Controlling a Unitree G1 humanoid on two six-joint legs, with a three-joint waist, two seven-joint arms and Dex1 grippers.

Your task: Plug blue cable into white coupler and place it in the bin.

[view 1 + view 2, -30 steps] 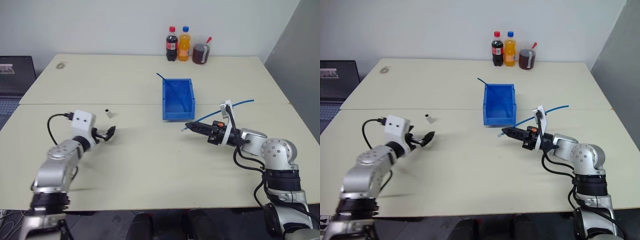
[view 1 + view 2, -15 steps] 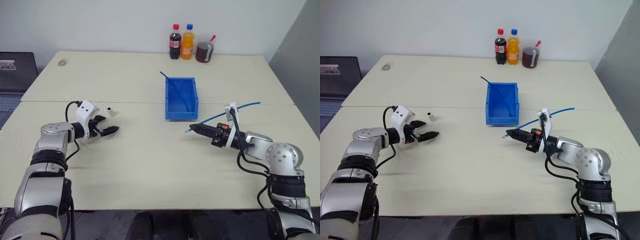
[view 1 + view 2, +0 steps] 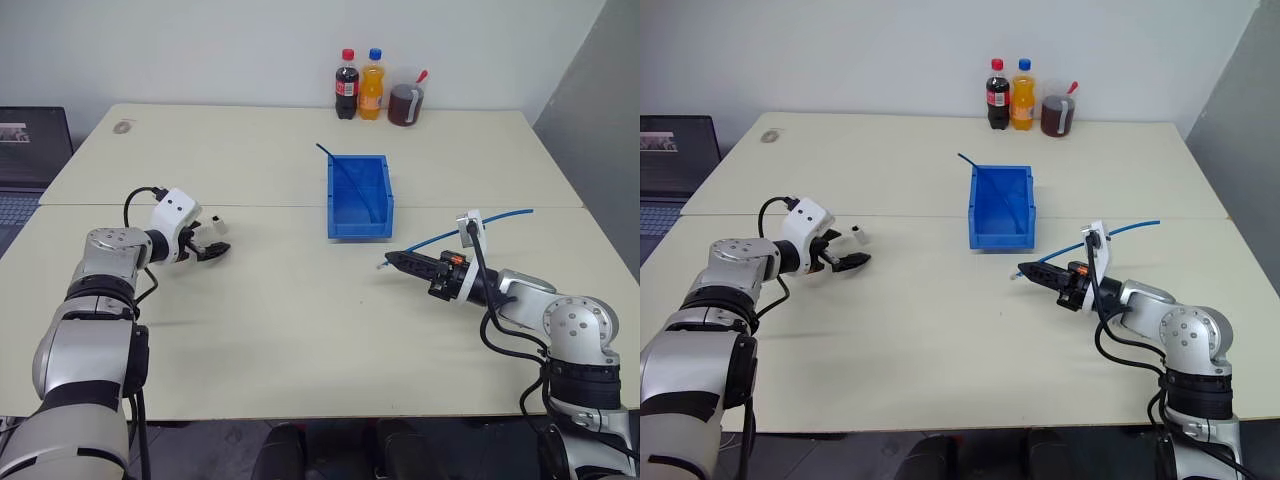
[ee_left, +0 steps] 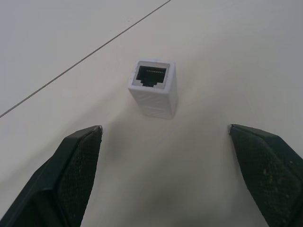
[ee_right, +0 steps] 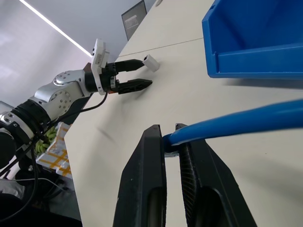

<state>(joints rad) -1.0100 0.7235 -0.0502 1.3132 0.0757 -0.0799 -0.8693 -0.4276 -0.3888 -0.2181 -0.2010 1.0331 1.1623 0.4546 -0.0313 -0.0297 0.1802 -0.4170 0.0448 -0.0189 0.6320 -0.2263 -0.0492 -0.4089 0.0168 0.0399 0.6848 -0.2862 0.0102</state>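
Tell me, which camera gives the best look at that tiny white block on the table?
The left wrist view: the white coupler sits close up, its dark socket facing the camera, between the open jaws. In both eye views it is a small speck by the left gripper; the right wrist view shows it far off.

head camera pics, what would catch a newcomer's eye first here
The bright blue bin stands out at the middle of the pale table. At the right, the right gripper is shut on the blue cable, near the bin's front. At the left, the left gripper is open beside the tiny white coupler.
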